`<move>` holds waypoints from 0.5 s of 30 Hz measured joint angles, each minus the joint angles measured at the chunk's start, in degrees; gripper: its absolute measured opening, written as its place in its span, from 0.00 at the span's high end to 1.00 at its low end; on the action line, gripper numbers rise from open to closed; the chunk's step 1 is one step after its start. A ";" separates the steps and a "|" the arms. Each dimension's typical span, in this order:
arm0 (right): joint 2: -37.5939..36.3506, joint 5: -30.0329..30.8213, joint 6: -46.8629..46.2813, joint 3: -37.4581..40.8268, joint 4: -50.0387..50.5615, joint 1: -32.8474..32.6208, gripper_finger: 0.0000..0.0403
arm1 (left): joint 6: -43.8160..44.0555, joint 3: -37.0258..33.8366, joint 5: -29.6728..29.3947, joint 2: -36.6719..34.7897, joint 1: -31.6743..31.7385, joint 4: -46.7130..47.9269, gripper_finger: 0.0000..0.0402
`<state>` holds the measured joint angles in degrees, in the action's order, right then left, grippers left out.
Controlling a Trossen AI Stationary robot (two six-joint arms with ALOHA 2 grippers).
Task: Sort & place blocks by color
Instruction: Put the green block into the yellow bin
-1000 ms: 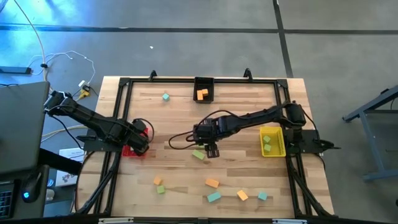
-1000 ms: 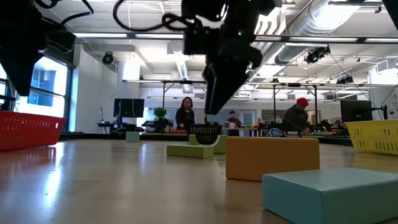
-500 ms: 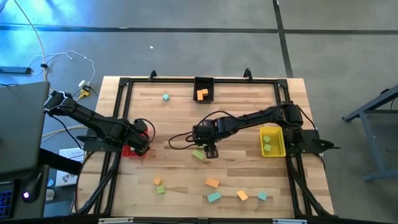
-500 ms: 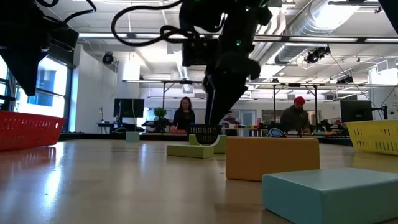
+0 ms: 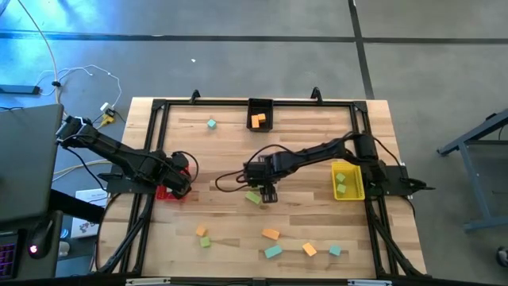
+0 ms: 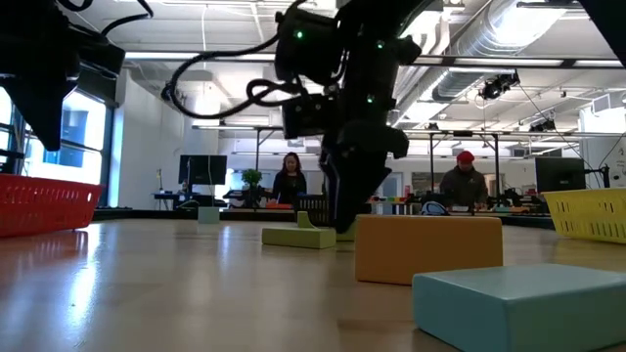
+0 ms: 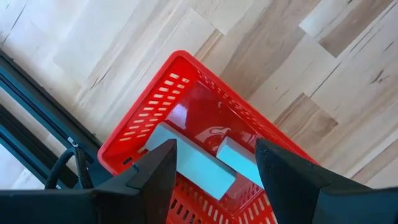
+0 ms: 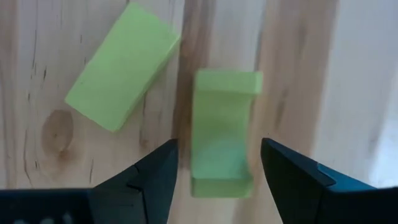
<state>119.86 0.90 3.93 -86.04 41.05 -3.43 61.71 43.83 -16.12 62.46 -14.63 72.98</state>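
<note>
Lower now than a second ago, my right gripper [image 8: 214,163] has dropped from its hover until, in the low view, its tips sit almost at table level. Its jaws stand wide and hold nothing; the wrist view shows them straddling a notched green block [image 8: 222,130], one finger on each long side, not yet touching it as far as I can see. A second, plain green block [image 8: 122,65] lies tilted just beside it, outside the jaws. I read this as the end of the approach: what remains is to close, lift, and carry the piece to the yellow bin [image 5: 356,182], which already has green blocks in it.

From above, the right arm reaches in from the table's right edge, elbow bent, wrist pointing down near the table's middle. My left gripper [image 7: 214,165] waits over the red bin [image 7: 152,106] at the left edge, jaws wide and empty, with two teal blocks [image 7: 193,163] lying in the bin beneath it.

Further out, an orange block [image 5: 257,121] sits in the black bin [image 5: 270,104] at the far edge, one teal block [image 5: 211,124] lies loose near it, and a scatter [image 5: 271,234] of orange, teal and green pieces is left along the near side.
</note>
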 joint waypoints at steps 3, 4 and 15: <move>1.34 -0.96 -1.11 0.00 0.05 0.05 0.46 | 0.00 0.00 -0.22 0.00 0.00 -0.01 0.50; 1.34 -0.91 -1.14 -0.02 0.17 0.03 0.46 | 0.00 0.00 -0.43 0.00 0.00 -0.01 0.50; 1.64 -0.71 -5.75 -0.22 3.09 0.03 0.63 | 0.00 0.00 -1.26 0.00 0.00 -0.16 0.50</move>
<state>121.50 0.19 -1.82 -86.26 44.14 -3.40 61.71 43.83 -17.39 62.46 -14.63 72.83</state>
